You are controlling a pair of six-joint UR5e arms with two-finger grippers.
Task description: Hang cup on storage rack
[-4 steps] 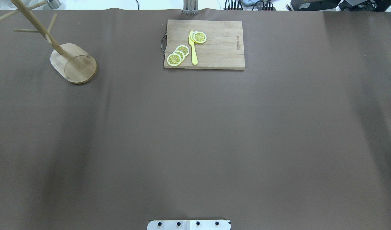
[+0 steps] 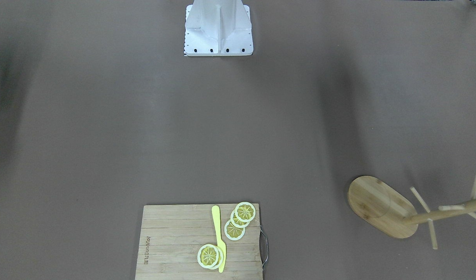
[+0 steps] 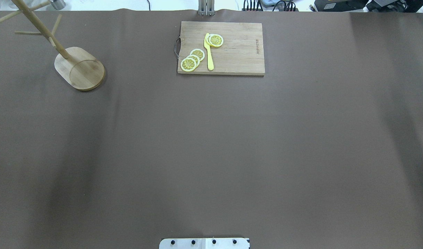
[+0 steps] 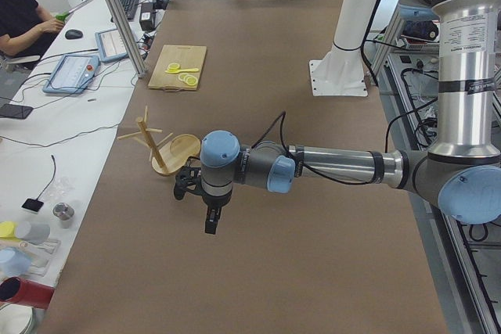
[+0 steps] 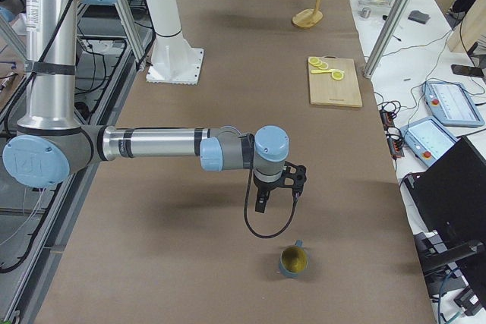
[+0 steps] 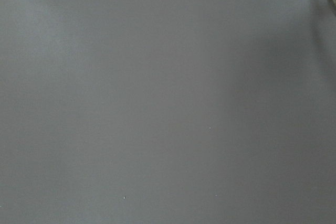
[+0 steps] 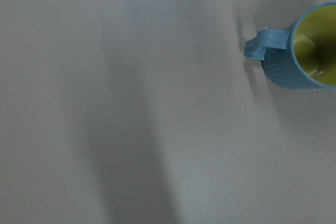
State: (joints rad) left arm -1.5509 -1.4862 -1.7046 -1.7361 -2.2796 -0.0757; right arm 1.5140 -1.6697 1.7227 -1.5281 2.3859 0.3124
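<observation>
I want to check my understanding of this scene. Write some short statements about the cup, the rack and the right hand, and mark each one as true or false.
1. The cup stands upright on the table. True.
2. Every peg that shows on the storage rack is bare. True.
3. The right hand grips the cup by its handle. False: it hangs in the air, apart from the cup.
4. The lemon slices lie on the bare table. False: they lie on the cutting board, beside a yellow knife.
</observation>
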